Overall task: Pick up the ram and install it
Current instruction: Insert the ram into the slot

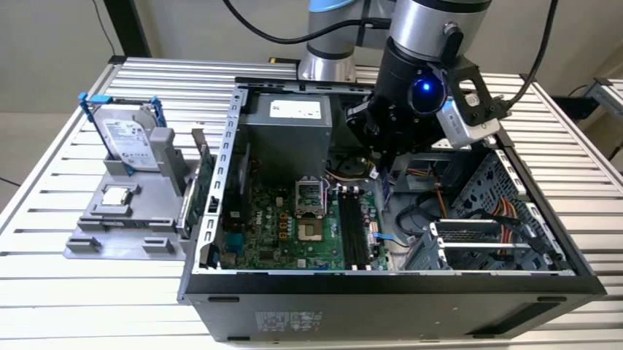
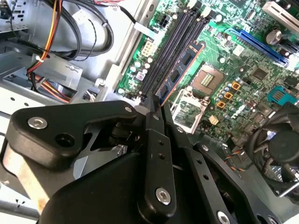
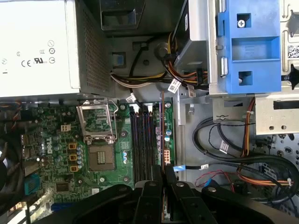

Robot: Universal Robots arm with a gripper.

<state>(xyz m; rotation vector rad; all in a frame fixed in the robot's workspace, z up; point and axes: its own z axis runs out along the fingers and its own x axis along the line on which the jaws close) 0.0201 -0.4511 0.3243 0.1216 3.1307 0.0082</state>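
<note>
Over the open computer case [image 1: 545, 240] on the counter [image 1: 58, 292], the arm has the tool [image 2: 156, 105] lowered above the motherboard [image 2: 243, 88]. Its fingers [image 2: 154, 121] are pressed together on the ram [image 2: 180, 70], pinching the near end of the stick. From the fingertips the ram reaches out edge-on, lined up along the black memory slots [image 2: 175, 44] and just beside them. Whether it touches a slot cannot be told. Both wrist views show the processor socket [image 3: 100, 156] close by.
</note>
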